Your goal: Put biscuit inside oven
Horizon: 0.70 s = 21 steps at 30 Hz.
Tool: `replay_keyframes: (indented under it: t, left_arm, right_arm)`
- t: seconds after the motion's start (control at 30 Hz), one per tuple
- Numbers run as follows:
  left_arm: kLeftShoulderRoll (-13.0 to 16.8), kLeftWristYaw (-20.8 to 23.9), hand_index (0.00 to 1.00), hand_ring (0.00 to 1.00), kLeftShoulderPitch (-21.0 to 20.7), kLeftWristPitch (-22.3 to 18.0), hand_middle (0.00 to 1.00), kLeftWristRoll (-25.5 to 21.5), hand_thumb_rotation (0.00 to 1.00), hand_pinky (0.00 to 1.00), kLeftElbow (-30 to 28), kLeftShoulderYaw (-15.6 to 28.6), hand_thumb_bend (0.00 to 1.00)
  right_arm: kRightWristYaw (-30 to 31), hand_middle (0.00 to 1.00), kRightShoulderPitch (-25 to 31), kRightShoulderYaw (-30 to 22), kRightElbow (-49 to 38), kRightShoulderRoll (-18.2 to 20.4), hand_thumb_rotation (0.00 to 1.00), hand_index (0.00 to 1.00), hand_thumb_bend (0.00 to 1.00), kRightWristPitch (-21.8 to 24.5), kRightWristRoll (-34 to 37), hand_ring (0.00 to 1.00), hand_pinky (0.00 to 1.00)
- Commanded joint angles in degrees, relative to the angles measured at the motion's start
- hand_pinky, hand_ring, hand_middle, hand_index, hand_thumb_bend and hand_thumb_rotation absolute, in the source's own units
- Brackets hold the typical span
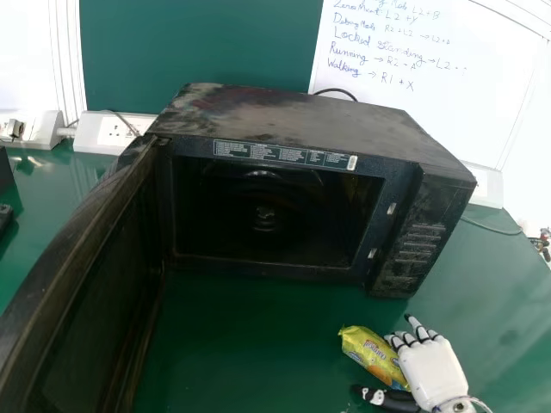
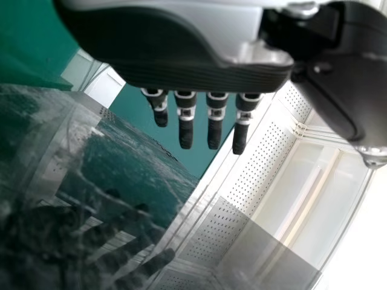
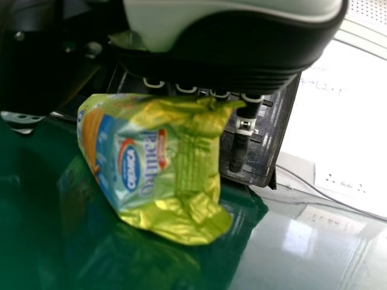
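Note:
The black oven stands on the green table in the head view, its door swung wide on the left. At the lower right is my right hand, its fingers nearly straight beside the yellow biscuit packet in front of the oven's control side. In the right wrist view, the packet sits beneath the palm of my right hand, hiding most of the fingers; one finger extends past it. My left hand has its fingers straight, with nothing in them, beside a glossy dark surface that mirrors it.
Behind the oven are a white socket strip and a whiteboard. A cable lies on the table to the right. Small dark objects are at the left edge.

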Motion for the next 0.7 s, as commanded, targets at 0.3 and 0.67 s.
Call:
replay_keyframes:
  t: [0.3, 0.67]
  left_arm:
    - [-5.12, -0.10, 0.91, 0.93, 2.48, -0.13, 0.96, -0.57, 0.62, 0.91, -0.24, -1.03, 0.95]
    - [-5.23, -0.01, 0.90, 0.94, 2.92, 0.27, 0.96, -0.83, 0.61, 0.91, -0.81, -1.59, 0.95]
  right_arm:
    - [0.36, 0.82, -1.58, 1.85, 5.03, -0.48, 0.35, 0.81, 0.95, 0.29, 1.02, 0.78, 0.73]
    - [-2.23, 0.81, -7.69, 5.65, 12.15, 0.20, 0.33, 0.80, 0.98, 2.13, -0.05, 0.76, 0.70]
